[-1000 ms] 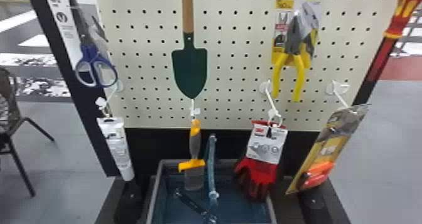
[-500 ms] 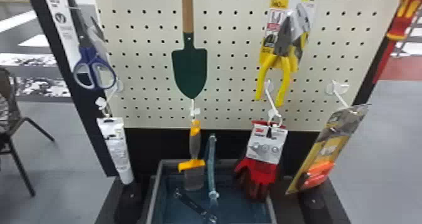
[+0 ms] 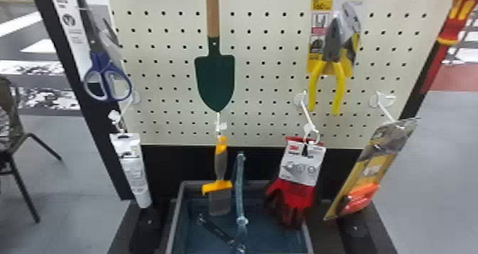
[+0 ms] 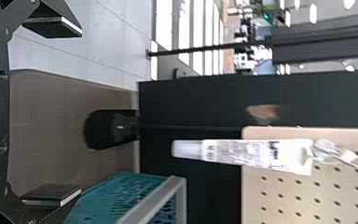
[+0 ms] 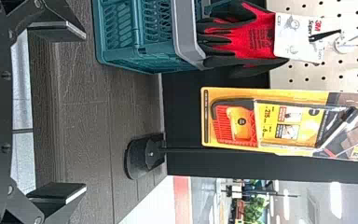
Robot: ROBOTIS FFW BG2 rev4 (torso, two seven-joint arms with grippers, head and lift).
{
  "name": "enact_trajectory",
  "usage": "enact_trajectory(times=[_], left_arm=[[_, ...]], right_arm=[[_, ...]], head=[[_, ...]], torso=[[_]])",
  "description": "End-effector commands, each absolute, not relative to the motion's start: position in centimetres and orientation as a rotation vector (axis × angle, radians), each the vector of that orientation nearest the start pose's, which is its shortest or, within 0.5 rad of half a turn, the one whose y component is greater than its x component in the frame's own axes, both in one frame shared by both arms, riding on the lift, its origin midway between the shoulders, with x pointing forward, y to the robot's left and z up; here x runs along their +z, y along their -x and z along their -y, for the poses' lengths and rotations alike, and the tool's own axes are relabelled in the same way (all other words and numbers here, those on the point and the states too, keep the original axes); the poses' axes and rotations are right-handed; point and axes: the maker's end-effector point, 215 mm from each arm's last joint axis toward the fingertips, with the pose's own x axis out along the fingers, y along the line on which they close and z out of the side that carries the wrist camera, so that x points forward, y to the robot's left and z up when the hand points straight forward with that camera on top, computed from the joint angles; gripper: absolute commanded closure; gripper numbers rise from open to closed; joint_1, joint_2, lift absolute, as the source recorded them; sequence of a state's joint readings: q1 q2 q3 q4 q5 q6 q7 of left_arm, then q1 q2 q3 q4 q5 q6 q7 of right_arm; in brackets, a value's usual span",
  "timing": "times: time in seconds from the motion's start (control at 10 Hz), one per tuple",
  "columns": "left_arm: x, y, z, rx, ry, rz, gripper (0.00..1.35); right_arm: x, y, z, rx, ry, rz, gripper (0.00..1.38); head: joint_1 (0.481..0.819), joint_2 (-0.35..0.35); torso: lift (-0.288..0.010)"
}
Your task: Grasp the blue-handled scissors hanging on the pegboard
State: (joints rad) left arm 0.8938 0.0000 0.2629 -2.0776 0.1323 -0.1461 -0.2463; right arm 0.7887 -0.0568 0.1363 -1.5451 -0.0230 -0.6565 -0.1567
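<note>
The blue-handled scissors (image 3: 100,60) hang handles down in front of a white card (image 3: 68,31), by the left side of the pegboard (image 3: 160,63), above a white tube (image 3: 133,169) and left of a green-bladed shovel (image 3: 214,80). The left pincer (image 4: 80,112) is wide open and empty; the right pincer (image 5: 85,111) is likewise spread wide, gripping nothing.

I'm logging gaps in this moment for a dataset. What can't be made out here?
- Scissors: what they hang from, cut off by the head view's top edge.
- Trowel: handle's upper end, same edge.
- Basket: near end, cut off by the head view's bottom edge.
- Tube: fine print, too small in the left wrist view.
</note>
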Motion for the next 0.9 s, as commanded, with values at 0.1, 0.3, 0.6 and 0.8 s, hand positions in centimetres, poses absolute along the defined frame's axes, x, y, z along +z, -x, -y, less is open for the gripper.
enact_trajectory(times=[0.1,0.3,0.6,0.8], left_arm=[[-36.9,-33.0,-32.6,-0.058,-0.101,-0.175,0.13],[-33.6,-35.0,-32.7,-0.100,-0.158,-0.150,0.13],[-29.1,-38.0,-32.9,-0.174,-0.232,-0.121,0.13],[-26.4,-39.8,-32.5,-0.214,-0.246,-0.093,0.13]], right_arm=[[-50.3,-25.5,20.2,-0.031,-0.050,-0.170,0.16],[-50.4,-25.4,20.2,-0.031,-0.049,-0.172,0.16],[-50.3,-25.5,20.2,-0.031,-0.049,-0.170,0.16],[-50.3,-25.5,20.2,-0.030,-0.048,-0.170,0.16]], head=[[0.549,0.000],[0.549,0.000],[0.549,0.000],[0.549,0.000]], torso=[[-0.100],[-0.100],[-0.100],[-0.100]])
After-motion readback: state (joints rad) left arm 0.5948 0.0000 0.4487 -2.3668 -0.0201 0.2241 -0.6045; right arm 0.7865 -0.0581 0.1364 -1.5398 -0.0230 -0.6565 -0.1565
